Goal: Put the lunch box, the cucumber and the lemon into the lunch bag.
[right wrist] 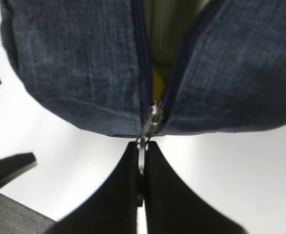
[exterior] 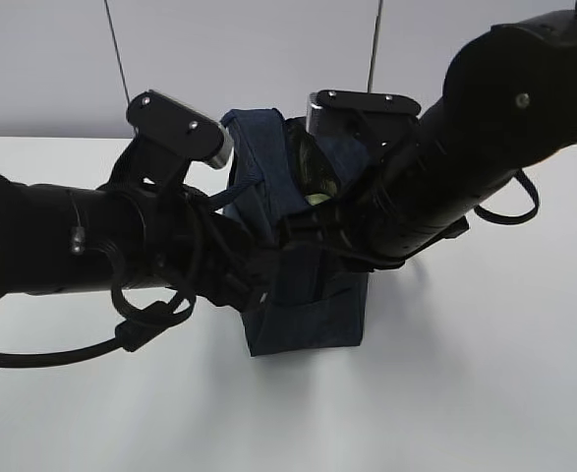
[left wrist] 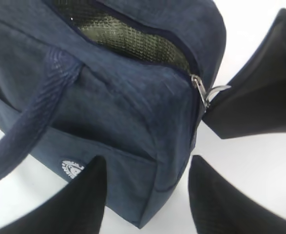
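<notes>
The dark navy lunch bag (exterior: 308,315) stands upright mid-table between both arms, its top zipper partly open. My right gripper (right wrist: 142,144) is shut on the metal zipper pull (right wrist: 143,139) at the end of the opening; its black fingers (left wrist: 250,97) also show in the left wrist view. My left gripper (left wrist: 147,161) stands open astride the bag's lower corner (left wrist: 147,214). Inside the opening a yellow patch, the lemon (right wrist: 157,83), shows below something pale green (right wrist: 167,29). I cannot tell whether that green is the lunch box or the cucumber.
White tabletop (exterior: 445,393) surrounds the bag. One loop handle (left wrist: 30,122) hangs down the bag's side, near the white round logo (left wrist: 72,169). Both arms crowd the bag from left and right.
</notes>
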